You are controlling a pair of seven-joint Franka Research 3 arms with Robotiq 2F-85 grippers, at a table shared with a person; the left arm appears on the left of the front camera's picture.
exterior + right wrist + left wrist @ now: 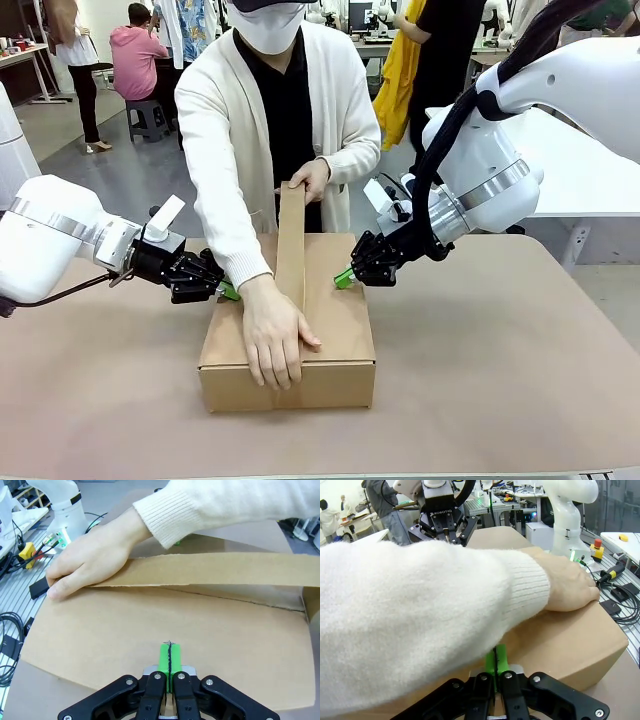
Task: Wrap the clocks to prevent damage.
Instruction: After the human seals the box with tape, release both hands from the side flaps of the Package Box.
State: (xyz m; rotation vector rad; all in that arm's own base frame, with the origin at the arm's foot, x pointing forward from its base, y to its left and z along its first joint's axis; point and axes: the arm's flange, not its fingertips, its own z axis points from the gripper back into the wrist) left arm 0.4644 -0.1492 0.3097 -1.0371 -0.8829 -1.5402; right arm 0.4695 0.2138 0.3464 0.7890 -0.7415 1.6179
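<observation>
We see the cardboard box (pixel 330 310) in the middle of the table (pixel 520 380), our left gripper (pixel 222 289) and right gripper (pixel 345 277) pressing its two sides with fingers together, while the person's hand (pixel 272 335) smooths a brown paper tape strip (pixel 291 240) over the top, so the sealing looks partly done.

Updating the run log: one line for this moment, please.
left gripper: shut, at box left side | right gripper: shut, at right side | person's hand: pressing paper strip

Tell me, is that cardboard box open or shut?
Shut: the box has flat top flaps, and the person's hand presses a brown strip over it.
</observation>
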